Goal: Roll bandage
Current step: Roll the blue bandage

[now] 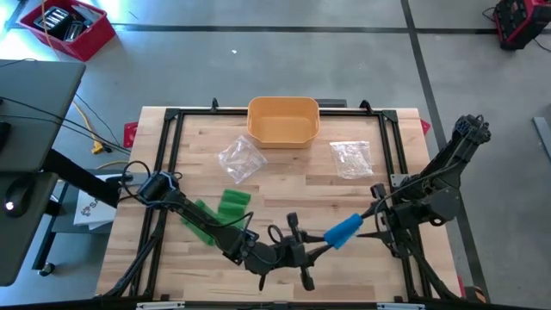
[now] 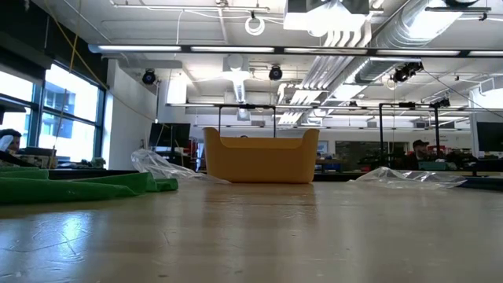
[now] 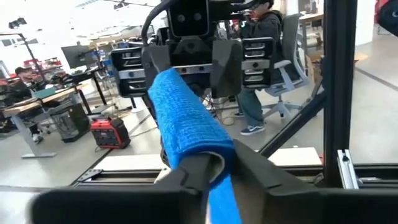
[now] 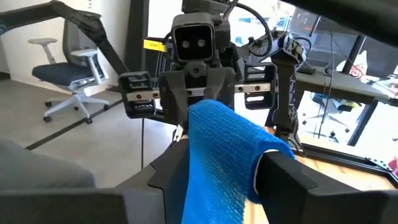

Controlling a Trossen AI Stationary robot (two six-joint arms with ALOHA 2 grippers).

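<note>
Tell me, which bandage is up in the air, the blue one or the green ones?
The blue bandage. It hangs between the left gripper and right gripper, while the green bandages lie flat on the table.

Yellow bin (image 1: 283,120) at far-centre of table (image 1: 284,185). Clear bags: one (image 1: 240,160) near-left of bin, one (image 1: 351,158) to its right. Green cloth (image 1: 217,213) on left. Red crate (image 1: 68,27) on floor, far left.

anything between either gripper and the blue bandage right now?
Nothing visible. The blue bandage roll spans the gap between the two arms above the table's front edge: the left gripper is closed on one end, and the right gripper has its fingers around the other end.
</note>
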